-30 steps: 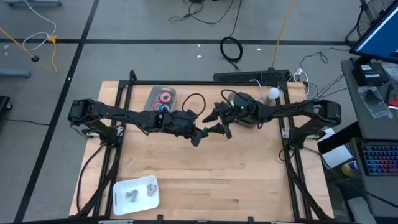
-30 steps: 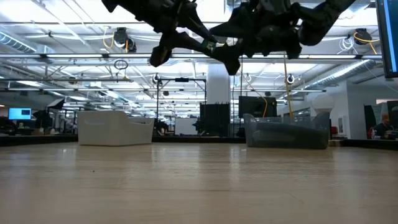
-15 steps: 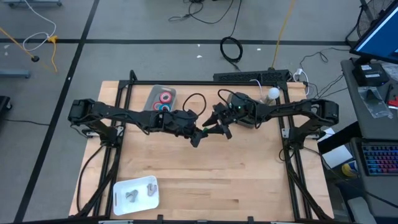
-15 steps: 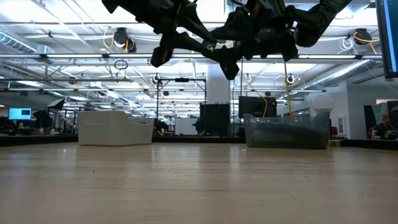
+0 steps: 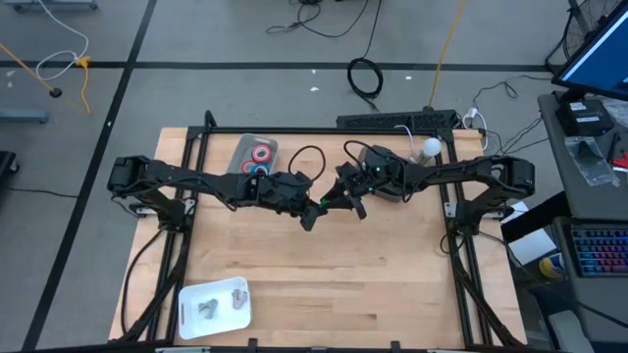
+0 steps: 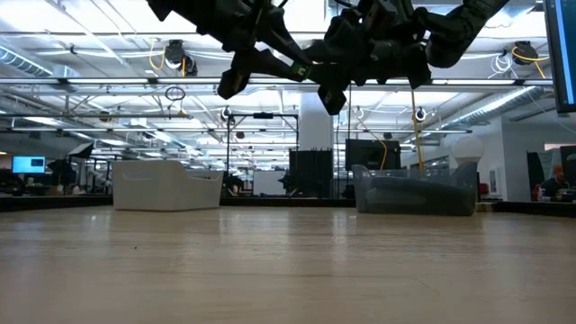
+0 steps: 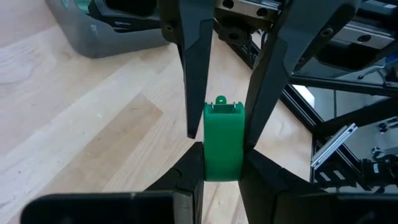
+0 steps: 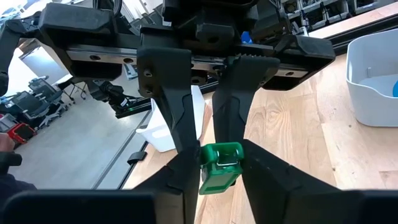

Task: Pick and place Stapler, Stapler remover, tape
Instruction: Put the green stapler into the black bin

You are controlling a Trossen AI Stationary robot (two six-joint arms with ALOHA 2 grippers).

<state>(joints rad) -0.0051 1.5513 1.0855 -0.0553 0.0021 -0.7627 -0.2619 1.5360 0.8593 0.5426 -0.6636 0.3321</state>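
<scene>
Green plastic marks the meeting point: in the high view the left gripper [image 5: 316, 209] and right gripper [image 5: 345, 199] touch above the table's middle, seemingly handing over the small green stapler remover [image 5: 323, 204]. The tape [image 5: 260, 158] lies in a grey tray [image 5: 239, 149] behind.

In the low view both claws hang high over the wood.

The left wrist view shows the left fingers [image 7: 186, 180] pinching the remover's base.

The right wrist view shows the right fingers [image 8: 180, 168] narrowed onto it.
</scene>
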